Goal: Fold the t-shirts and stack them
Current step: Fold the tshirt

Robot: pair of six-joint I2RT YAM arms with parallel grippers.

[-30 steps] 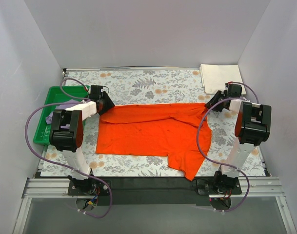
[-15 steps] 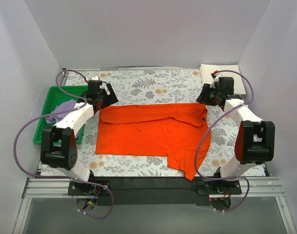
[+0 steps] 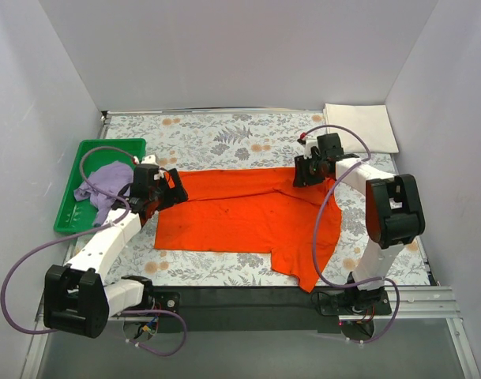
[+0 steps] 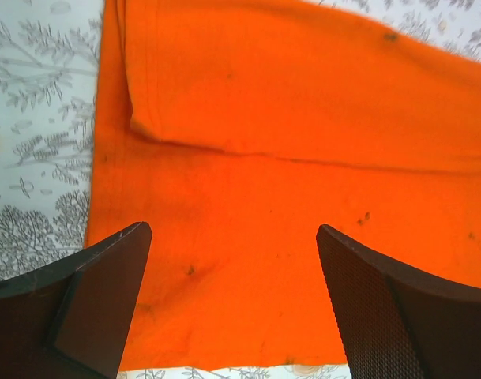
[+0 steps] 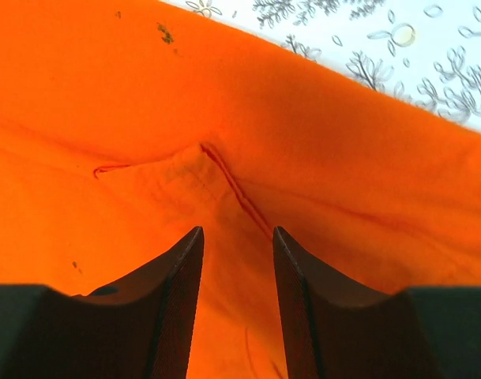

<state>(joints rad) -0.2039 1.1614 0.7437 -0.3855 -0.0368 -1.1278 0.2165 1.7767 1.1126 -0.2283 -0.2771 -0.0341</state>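
Orange cloth fills the middle of the top view: the orange t-shirt point(image 3: 248, 217) lies spread on the floral table cover point(image 3: 224, 134), its 12 o'clock edge doubled over into a band and one sleeve trailing toward 5 o'clock. The left gripper point(image 3: 165, 193) sits at the shirt's 9 o'clock end and the right gripper point(image 3: 307, 172) near its 2 o'clock corner. At 9 o'clock on the table, the lilac t-shirt point(image 3: 102, 185) is bunched in the green tray point(image 3: 106, 144). The cream-white t-shirt point(image 3: 360, 126) lies folded flat at 1 o'clock.

Seen from the left wrist, the left gripper point(image 4: 232, 237) is spread wide and empty over the orange t-shirt point(image 4: 287, 103), with the stitched hem point(image 4: 137, 95) at 11 o'clock.

Seen from the right wrist, the right gripper point(image 5: 238, 237) is parted narrowly with nothing pinched, and the orange t-shirt point(image 5: 106, 103) shows a seam ridge point(image 5: 216, 170) ahead of its tips.

The shirt looks light and limp and would likely sag and drag, so both layers are best pinched at the band's two ends.
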